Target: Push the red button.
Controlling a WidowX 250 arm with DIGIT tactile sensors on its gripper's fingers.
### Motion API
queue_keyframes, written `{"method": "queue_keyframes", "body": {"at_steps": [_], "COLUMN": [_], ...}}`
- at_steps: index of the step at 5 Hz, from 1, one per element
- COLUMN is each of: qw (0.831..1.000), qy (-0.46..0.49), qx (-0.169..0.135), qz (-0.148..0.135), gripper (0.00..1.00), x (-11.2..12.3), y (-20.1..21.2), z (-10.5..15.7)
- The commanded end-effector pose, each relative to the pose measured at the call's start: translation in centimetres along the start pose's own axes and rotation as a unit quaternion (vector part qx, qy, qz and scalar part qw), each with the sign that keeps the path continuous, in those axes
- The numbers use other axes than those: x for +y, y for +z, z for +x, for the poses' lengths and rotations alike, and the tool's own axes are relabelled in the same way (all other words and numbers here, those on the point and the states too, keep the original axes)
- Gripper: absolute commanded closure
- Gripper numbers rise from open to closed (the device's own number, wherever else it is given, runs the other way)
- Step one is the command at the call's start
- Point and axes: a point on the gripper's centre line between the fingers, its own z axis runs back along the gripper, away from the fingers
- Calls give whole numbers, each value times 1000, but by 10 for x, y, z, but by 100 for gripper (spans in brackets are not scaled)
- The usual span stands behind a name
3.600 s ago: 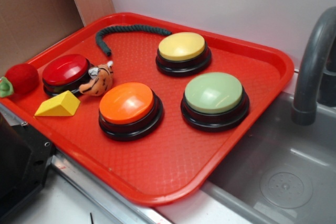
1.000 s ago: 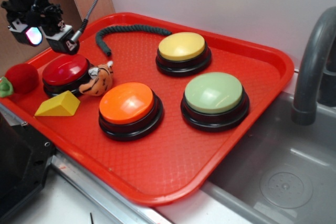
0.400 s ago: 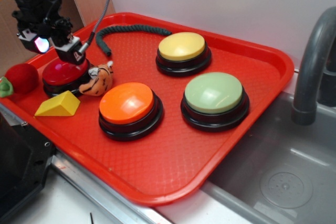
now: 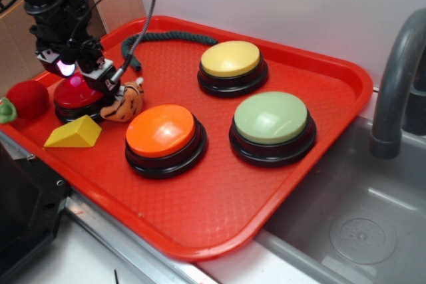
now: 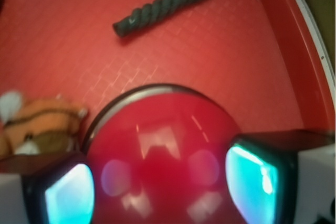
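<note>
The red button [image 4: 73, 94] sits at the left side of the red tray [image 4: 219, 211], its glossy dark red cap on a black base. My gripper [image 4: 85, 74] hangs directly over it and hides much of the cap. In the wrist view the cap [image 5: 163, 150] fills the lower middle. My gripper [image 5: 163, 184] is open, with the glowing cyan pads [image 5: 251, 174] spread to either side of the dome. Whether the fingertips touch the cap I cannot tell.
On the tray are an orange button [image 4: 162, 132], a yellow button [image 4: 231, 59], a green button [image 4: 271, 118], a small tiger toy [image 4: 125, 101], a yellow wedge [image 4: 74, 133] and a dark green rope [image 4: 166, 36]. A fuzzy red ball [image 4: 26, 99] lies at the left rim. A grey faucet [image 4: 398, 78] and sink [image 4: 359, 217] are at the right.
The gripper has come in from the upper left and dropped, moving right and down until it stands over the red button. Nothing on the tray has shifted.
</note>
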Motion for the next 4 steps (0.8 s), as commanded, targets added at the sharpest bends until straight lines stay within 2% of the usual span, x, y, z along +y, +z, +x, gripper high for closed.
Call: {"method": "queue_keyframes", "body": {"at_steps": [1,2,3,4], "qw": [1000,999,998,998], "qy": [13,10,29,45], "qx": [-18,-47,-51,-52], "qz": [9,4,8,5], "gripper": [0,0,0,0], "x": [6,5,11,19], "y": [20,47,68,71], "z": [0,13,27,34]}}
